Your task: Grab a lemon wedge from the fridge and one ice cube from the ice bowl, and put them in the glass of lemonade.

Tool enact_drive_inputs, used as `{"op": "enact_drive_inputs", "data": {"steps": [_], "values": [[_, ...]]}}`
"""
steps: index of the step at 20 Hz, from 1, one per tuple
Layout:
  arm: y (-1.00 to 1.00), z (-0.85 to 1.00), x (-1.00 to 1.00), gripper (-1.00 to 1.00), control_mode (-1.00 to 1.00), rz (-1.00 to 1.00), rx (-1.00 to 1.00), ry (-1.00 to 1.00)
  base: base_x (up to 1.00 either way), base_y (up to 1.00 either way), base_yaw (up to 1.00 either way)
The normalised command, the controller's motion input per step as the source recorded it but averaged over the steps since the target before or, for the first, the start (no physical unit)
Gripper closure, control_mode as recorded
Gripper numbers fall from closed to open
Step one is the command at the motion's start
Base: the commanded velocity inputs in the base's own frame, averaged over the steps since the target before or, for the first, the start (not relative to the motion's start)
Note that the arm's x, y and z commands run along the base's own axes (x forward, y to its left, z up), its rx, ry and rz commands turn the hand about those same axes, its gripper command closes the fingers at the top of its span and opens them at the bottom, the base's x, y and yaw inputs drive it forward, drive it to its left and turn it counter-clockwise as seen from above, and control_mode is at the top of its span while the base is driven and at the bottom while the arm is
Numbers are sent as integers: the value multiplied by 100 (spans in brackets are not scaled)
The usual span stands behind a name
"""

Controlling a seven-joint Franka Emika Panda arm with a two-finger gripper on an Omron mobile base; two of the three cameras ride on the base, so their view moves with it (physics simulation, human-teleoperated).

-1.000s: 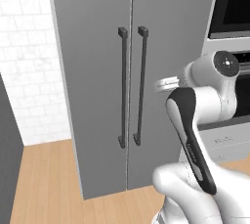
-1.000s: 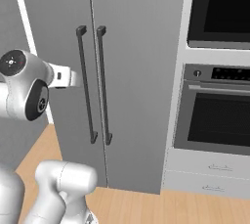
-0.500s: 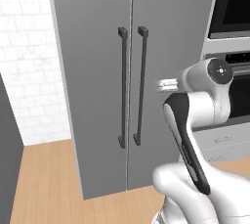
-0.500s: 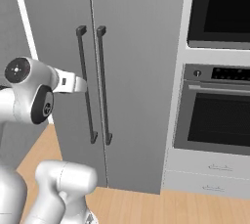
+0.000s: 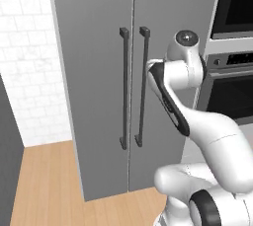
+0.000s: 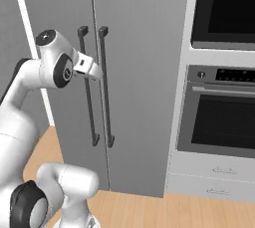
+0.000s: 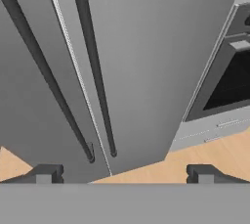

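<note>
Facing the fridge (image 5: 94, 72), both grey doors closed, the two dark vertical bar handles side by side at the centre seam: left handle (image 5: 124, 87), right handle (image 5: 142, 87). Arm raised at about upper-handle height, wrist end pointing toward the right-hand door. In the right base view the hand's pale end sits against the handle pair, overlapping the left bar and just short of the right handle (image 6: 105, 85); contact can't be judged from that angle. In the left base view the white forearm with its dark stripe covers part of the right door beside the right handle, fingers hidden behind the wrist.

Hand view looks down along the doors: gripper (image 7: 124, 175) with its two dark fingertips (image 7: 45, 173) set far apart near the bottom corners, jaws wide, nothing between them. Door seam and both bars run top to bottom in that view, their lower ends (image 7: 113, 153) just above the gap between the tips; wood floor (image 7: 205, 154) below the door edge.

Black-fronted oven (image 6: 219, 122) with a control strip stands right of the fridge, a second dark window above it, white drawers (image 6: 214, 179) under it. White tiled wall (image 5: 24, 62) left of the fridge. Wood floor (image 5: 49, 180) at the base
</note>
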Motion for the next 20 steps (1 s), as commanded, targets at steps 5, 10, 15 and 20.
{"op": "enact_drive_inputs", "data": {"steps": [5, 10, 15, 20], "values": [[-12, -22, 82, -100, -100, 0, 1, 10, 0, 0, 0], [0, -58, 69, -100, -100, 2, 6, -23, 0, 0, 0], [1, -23, 57, -100, -100, 5, 6, -12, 0, 0, 0], [1, -2, 50, -100, -100, 6, 0, 7, 0, 0, 0]]}}
